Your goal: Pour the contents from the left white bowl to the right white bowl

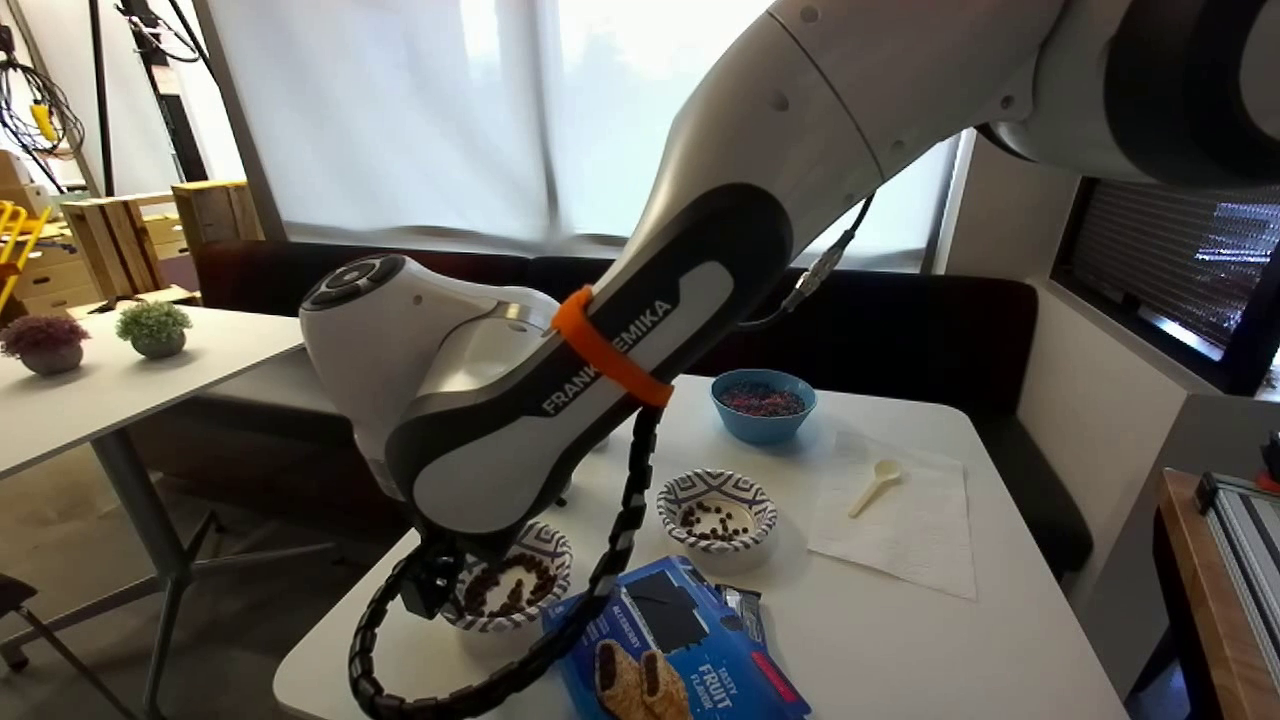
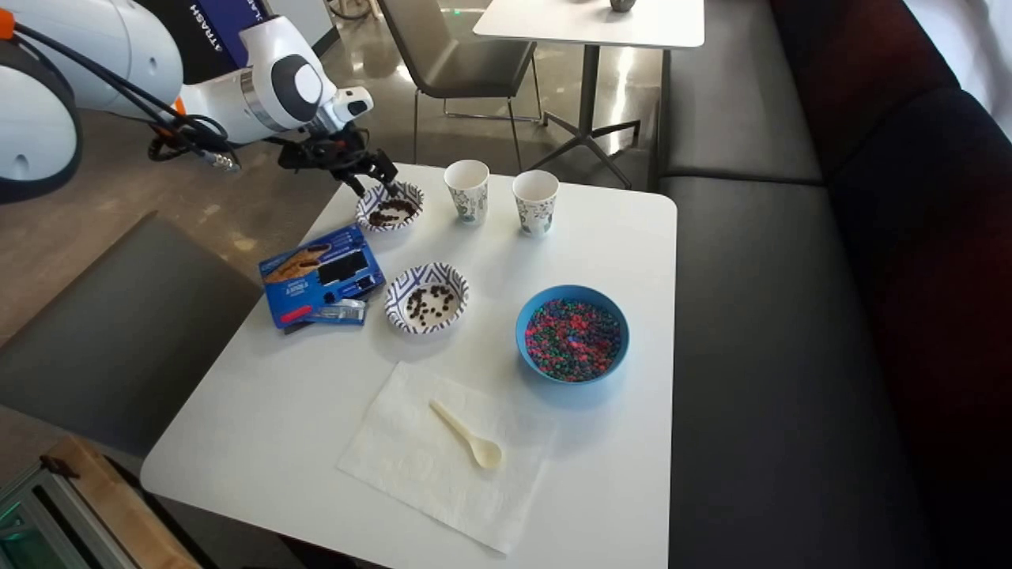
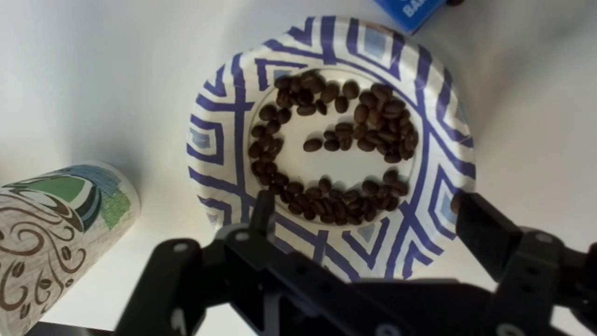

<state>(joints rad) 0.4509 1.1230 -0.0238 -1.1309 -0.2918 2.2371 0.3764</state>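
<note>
At 10 o'clock in an exterior view, beans are being held by the left bowl beneath the spread, empty claw; pouring into the right bowl is seemingly being awaited.

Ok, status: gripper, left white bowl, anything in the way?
Gripper open, over left white bowl. Bowl upright on table, dark beans inside. Blue box close beside it, might crowd the lift.
</note>
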